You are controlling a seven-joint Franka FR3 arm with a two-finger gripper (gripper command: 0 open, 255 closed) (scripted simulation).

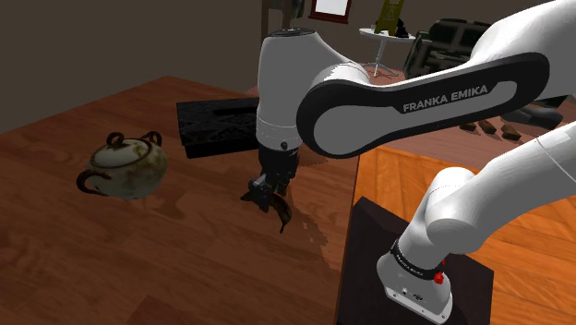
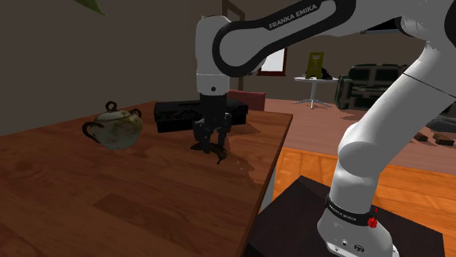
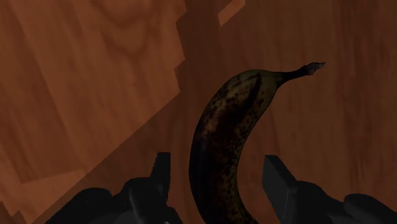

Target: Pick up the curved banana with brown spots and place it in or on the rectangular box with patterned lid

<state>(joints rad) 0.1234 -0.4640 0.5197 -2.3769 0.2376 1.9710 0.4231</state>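
Observation:
A dark, brown-spotted curved banana [image 3: 222, 133] lies on the wooden table [image 1: 138, 268], its stem pointing away from the hand. My gripper [image 3: 219, 167] is lowered over it, one black finger on each side; a narrow gap shows between each finger and the peel, so the jaws stand open around it. In the shoulder view the gripper [image 1: 270, 189] hangs near the table's right edge with the banana's tip [image 1: 282, 217] poking out below. The flat black rectangular box [image 1: 217, 125] lies just beyond the gripper, farther back on the table.
A round, mottled lidded pot with handles [image 1: 125, 166] stands on the table toward the shoulder view's left. The table edge runs close by the gripper, with the dark stand [image 1: 369, 277] below. A small round table [image 2: 314, 80] and dark furniture stand far behind.

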